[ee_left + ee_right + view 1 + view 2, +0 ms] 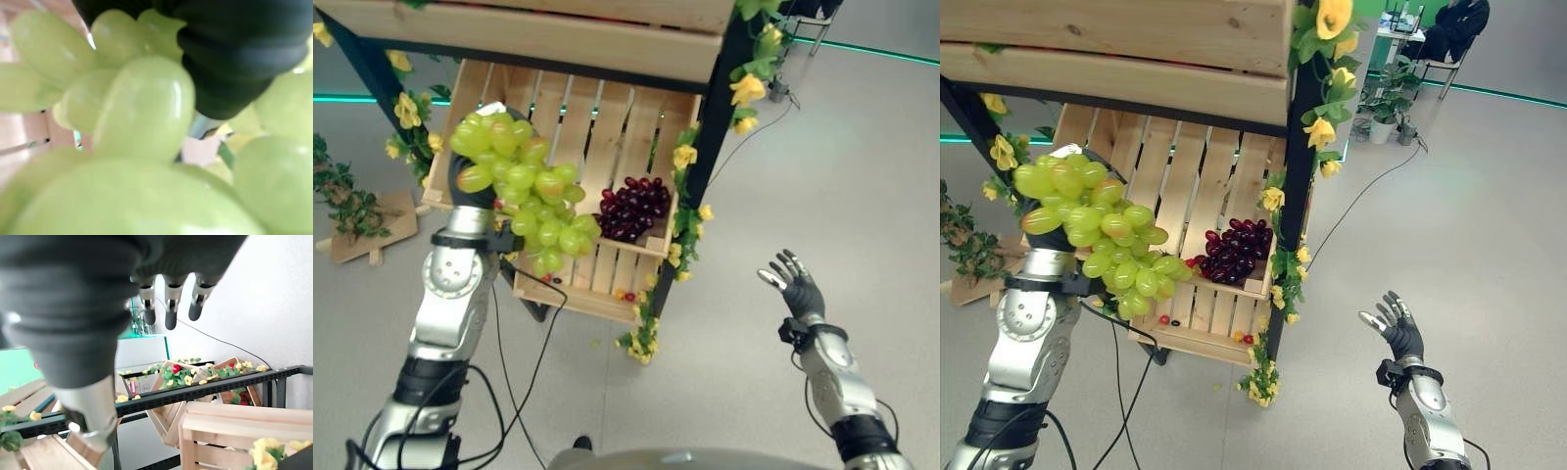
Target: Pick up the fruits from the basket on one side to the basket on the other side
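While the left hand [475, 181] is lifting the bunch of green grapes [524, 191] over the left half of the wooden crate [570, 108], I am reading this as the carry step: fruit is up and clear of the slats, not yet delivered. I cannot tell how the fingers are closing, since the bunch is covering them in the eye views and the left wrist view is giving me pale green grapes pressed against the dark ribbed cover; I am judging from the hanging weight that the hand is gripping near the stem end. The bunch is drooping toward the crate's front edge, its lowest grapes hanging just above the front lip. A cluster of dark red grapes [1234, 250] is resting in the crate's right front corner, beside the black upright of the stand [1295, 186] wound with yellow artificial flowers [1320, 132], and a few loose berries are lying along the front rail. The right hand [1393, 328] is idling well apart over the bare floor, fingers spread and straight, holding nothing. Next, I am expecting to set the green bunch down in this same crate, beside the dark red grapes; the move is calling for a level, slow carry so the dangling grapes are not catching the crate's edge or shedding.
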You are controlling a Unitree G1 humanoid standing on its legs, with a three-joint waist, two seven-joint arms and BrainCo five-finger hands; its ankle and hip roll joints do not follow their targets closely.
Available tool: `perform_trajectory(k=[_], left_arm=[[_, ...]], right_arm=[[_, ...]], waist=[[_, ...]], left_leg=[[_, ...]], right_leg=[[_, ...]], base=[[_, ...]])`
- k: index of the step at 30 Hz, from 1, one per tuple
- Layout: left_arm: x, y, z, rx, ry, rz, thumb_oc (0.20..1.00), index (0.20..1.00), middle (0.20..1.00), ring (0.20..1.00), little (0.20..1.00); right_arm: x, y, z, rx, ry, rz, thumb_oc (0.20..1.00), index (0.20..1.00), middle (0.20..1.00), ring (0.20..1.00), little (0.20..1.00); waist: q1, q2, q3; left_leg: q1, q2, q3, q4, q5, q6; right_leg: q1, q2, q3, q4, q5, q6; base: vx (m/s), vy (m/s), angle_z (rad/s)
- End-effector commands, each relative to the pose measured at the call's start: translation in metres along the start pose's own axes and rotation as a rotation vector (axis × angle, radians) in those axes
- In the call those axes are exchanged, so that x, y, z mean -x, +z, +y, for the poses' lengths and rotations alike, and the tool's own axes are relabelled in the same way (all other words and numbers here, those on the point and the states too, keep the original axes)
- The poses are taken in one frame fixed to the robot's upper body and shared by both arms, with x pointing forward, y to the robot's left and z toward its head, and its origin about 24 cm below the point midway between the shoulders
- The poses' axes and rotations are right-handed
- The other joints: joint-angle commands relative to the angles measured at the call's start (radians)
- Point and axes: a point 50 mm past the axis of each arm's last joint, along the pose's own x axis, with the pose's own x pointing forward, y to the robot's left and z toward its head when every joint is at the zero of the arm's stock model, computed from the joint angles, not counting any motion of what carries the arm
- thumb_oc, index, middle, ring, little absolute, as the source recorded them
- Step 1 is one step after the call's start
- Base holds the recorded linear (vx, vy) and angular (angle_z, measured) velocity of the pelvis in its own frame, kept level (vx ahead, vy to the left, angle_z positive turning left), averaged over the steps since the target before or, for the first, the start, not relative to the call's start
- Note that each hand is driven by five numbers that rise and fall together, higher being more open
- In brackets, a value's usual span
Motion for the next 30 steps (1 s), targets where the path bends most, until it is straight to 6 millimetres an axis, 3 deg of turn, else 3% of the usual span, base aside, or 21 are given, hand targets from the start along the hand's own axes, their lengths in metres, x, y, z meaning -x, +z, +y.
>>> perform_trajectory(k=[1,14,30], left_arm=[[-0.026,0.011,0.008,-0.014,0.039,-0.078,0.200,0.200,0.200,0.200,0.200],[-0.066,-0.015,0.020,-0.103,0.097,0.054,0.200,0.200,0.200,0.200,0.200],[-0.094,-0.023,0.063,-0.306,0.273,0.171,0.200,0.200,0.200,0.200,0.200]], right_arm=[[-0.011,0.024,0.000,0.071,0.037,-0.075,1.000,1.000,1.000,1.000,1.000],[-0.018,0.019,0.019,0.094,0.104,-0.040,1.000,1.000,1.000,1.000,1.000],[-0.017,0.009,0.033,0.100,0.159,-0.013,1.000,1.000,1.000,1.000,1.000]], waist=[[0.000,-0.007,-0.065],[-0.055,-0.001,-0.073],[-0.097,-0.004,-0.075]], left_leg=[[0.030,-0.024,0.023,-0.011,-0.065,0.015],[0.057,-0.016,0.067,-0.028,-0.057,0.010],[0.076,-0.010,0.093,-0.034,-0.060,0.007]], right_leg=[[-0.043,-0.052,0.022,0.076,0.016,0.043],[-0.054,-0.035,0.066,0.075,0.014,0.047],[-0.068,-0.024,0.104,0.081,0.015,0.051]], base=[[0.00,0.000,-0.23],[0.00,0.001,-0.12],[0.00,-0.003,-0.06]])
